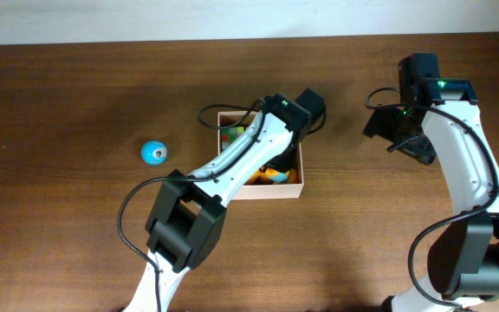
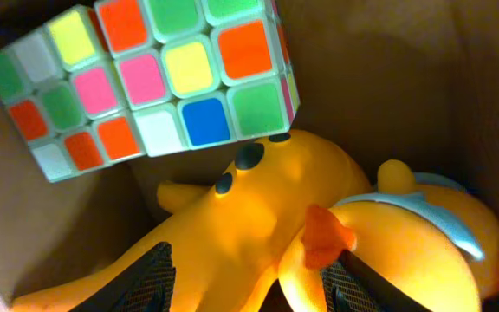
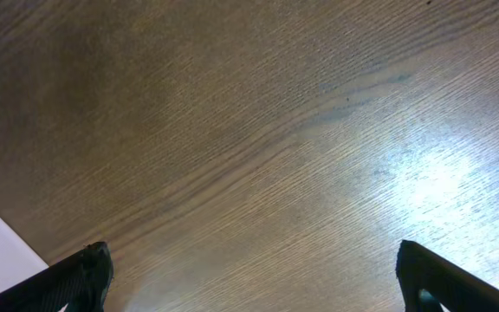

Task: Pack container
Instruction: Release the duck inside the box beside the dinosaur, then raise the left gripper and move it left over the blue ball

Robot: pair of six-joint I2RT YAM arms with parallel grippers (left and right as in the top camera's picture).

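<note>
- While it sits mid-tabletop (image 1: pixel 59 104) under the left arm, the container (image 1: pixel 271 191) looks light, and its thin white walls would likely flex; gripping one wall's rim seems soundest.
- Left jaws, half spread, flank a yellow rubber toy (image 2: pixel 258 208) beside a puzzle cube (image 2: pixel 163 78); whether they press it I cannot tell.
- Right jaws gape wide above the tabletop.
- That arm hides most of the container's floor.
</note>
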